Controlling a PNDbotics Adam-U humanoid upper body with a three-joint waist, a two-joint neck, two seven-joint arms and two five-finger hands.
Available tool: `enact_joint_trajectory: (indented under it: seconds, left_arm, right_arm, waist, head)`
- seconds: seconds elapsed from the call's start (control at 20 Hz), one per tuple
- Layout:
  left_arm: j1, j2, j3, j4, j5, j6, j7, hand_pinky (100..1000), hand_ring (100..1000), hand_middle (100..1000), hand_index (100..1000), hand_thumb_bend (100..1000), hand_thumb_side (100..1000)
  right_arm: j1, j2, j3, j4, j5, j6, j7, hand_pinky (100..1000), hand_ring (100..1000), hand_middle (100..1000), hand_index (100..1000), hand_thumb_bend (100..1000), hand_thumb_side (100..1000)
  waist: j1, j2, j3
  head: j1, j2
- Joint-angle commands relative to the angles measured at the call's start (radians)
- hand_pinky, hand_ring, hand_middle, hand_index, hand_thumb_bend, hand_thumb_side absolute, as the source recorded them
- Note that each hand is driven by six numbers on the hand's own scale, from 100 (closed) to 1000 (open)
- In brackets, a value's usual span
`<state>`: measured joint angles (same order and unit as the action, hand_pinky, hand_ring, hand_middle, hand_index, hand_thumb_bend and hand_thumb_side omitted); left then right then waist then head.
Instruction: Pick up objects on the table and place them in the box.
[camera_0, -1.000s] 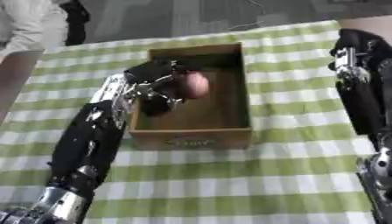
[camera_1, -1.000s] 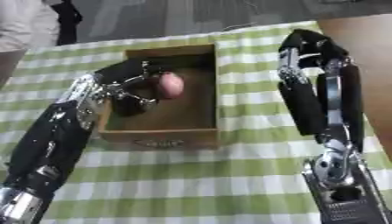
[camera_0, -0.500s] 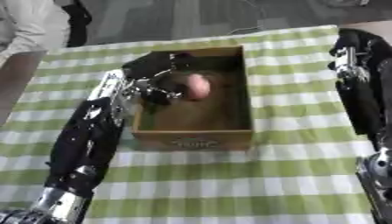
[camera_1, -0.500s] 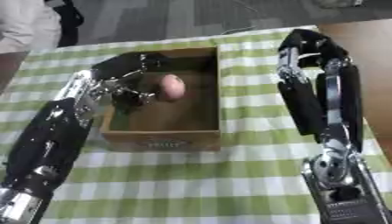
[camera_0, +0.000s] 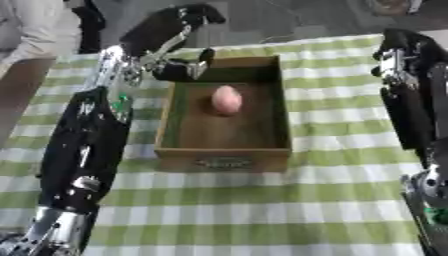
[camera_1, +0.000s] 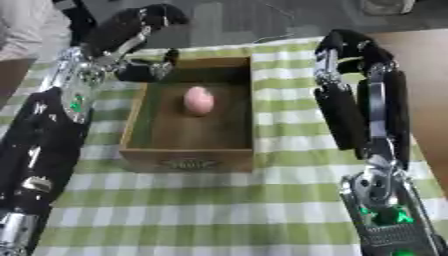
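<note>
A pink, egg-shaped object (camera_0: 226, 99) lies on the floor of the wooden box (camera_0: 223, 159), toward its far end, with nothing touching it. My left hand (camera_0: 171, 30) hangs above the box's far left corner, open and empty, its fingers arched and its thumb (camera_0: 202, 59) pointing to the right. My right arm (camera_1: 367, 100) stands folded at the right of the box. The end of that arm (camera_1: 343, 131) is dark and I cannot make out the hand's fingers.
The box sits on a green and white checked cloth (camera_0: 262, 210). Bare brown table (camera_1: 420, 60) shows at the far right. A person in light clothing (camera_0: 31, 30) stands at the far left edge, away from the box.
My left hand has let go of the pink object and risen toward the box's far left corner. The object now rests on the box floor. The right arm has not moved.
</note>
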<state>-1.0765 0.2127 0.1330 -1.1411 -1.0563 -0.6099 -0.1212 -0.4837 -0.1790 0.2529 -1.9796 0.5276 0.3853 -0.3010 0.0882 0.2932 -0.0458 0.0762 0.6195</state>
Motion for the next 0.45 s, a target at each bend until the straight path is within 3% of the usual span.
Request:
enact_joint_trajectory:
  seconds: [0.05, 0.15, 0.2, 0.35, 0.4, 0.45]
  left_arm:
    - [0.005, 0.061, -0.007, -0.110, 0.151, 0.046, -0.001, 631, 738, 782, 850, 100, 220]
    - [0.043, 0.089, -0.004, -0.180, 0.267, 0.092, 0.006, 619, 721, 766, 839, 100, 297]
    - [0.065, 0.101, 0.002, -0.215, 0.325, 0.121, 0.010, 596, 694, 744, 827, 100, 402]
    - [0.141, 0.139, 0.032, -0.331, 0.516, 0.224, 0.038, 502, 604, 677, 804, 100, 569]
    - [0.169, 0.152, 0.043, -0.372, 0.583, 0.246, 0.059, 457, 576, 656, 795, 100, 675]
    - [0.198, 0.167, 0.052, -0.410, 0.647, 0.256, 0.081, 453, 575, 652, 787, 100, 640]
  right_arm:
    - [-0.007, 0.003, -0.010, -0.020, 0.012, -0.003, -0.001, 851, 610, 616, 823, 100, 964]
    - [-0.005, 0.002, -0.014, -0.020, 0.016, -0.005, -0.005, 851, 610, 616, 823, 100, 964]
    - [-0.003, 0.001, -0.017, -0.020, 0.018, -0.005, -0.008, 851, 610, 616, 823, 100, 964]
    - [0.000, 0.000, -0.021, -0.020, 0.021, -0.007, -0.015, 850, 610, 616, 822, 100, 965]
    - [-0.001, 0.000, -0.023, -0.020, 0.023, -0.008, -0.018, 849, 610, 616, 822, 100, 963]
    - [-0.002, -0.001, -0.024, -0.020, 0.024, -0.009, -0.020, 848, 610, 617, 822, 100, 966]
  waist:
    - [-0.007, -0.030, 0.011]
    - [-0.009, -0.035, 0.024]
    - [-0.010, -0.037, 0.032]
    - [-0.014, -0.039, 0.052]
    - [-0.016, -0.039, 0.057]
    - [-0.017, -0.038, 0.062]
  head:
    - [-0.015, 0.018]
    - [-0.028, 0.033]
    - [-0.035, 0.039]
    - [-0.056, 0.055]
    - [-0.061, 0.059]
    - [-0.066, 0.061]
